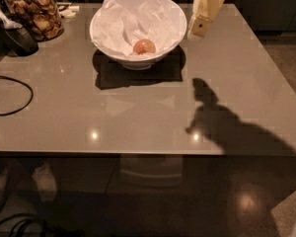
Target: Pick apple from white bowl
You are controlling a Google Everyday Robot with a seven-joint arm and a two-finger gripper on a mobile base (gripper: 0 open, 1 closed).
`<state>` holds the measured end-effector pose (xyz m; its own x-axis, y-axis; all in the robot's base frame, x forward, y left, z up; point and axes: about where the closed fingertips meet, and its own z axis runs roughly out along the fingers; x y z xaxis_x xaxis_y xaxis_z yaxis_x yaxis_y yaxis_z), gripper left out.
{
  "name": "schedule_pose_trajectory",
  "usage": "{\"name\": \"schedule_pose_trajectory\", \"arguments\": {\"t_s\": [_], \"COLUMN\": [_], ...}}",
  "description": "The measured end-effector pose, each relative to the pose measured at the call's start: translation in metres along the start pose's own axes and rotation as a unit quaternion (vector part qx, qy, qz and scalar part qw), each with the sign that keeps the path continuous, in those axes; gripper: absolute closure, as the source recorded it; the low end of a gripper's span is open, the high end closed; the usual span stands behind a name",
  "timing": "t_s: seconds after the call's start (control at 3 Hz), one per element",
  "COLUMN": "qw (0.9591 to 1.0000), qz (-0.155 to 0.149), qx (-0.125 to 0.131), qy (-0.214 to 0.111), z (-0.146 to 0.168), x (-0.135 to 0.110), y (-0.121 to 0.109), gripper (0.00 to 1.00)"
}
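The apple is a small orange-pink fruit lying low in the white bowl, on crumpled white paper. The bowl stands on a dark mat at the back middle of the grey table. My gripper is cream-coloured and hangs above the table just right of the bowl's rim, tip pointing down and left. It holds nothing. Its shadow falls on the table to the front right.
A glass jar of brown snacks stands at the back left, with a dark round object beside it. A black cable loops on the table's left side. The table's front edge runs across the lower middle.
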<state>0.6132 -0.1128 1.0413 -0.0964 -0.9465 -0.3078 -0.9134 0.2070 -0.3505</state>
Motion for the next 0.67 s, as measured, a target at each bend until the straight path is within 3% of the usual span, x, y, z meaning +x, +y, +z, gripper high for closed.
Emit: {"name": "schedule_pose_trajectory", "arguments": {"t_s": [0.33, 0.67], "qw": [1.0000, 1.0000], "qz": [-0.001, -0.008], "qx": [0.000, 0.005], "qy": [-0.007, -0.001], "z": [0.011, 0.044], "x": [-0.012, -0.046], "y": [-0.016, -0.060], "gripper": [0.00, 0.00]}}
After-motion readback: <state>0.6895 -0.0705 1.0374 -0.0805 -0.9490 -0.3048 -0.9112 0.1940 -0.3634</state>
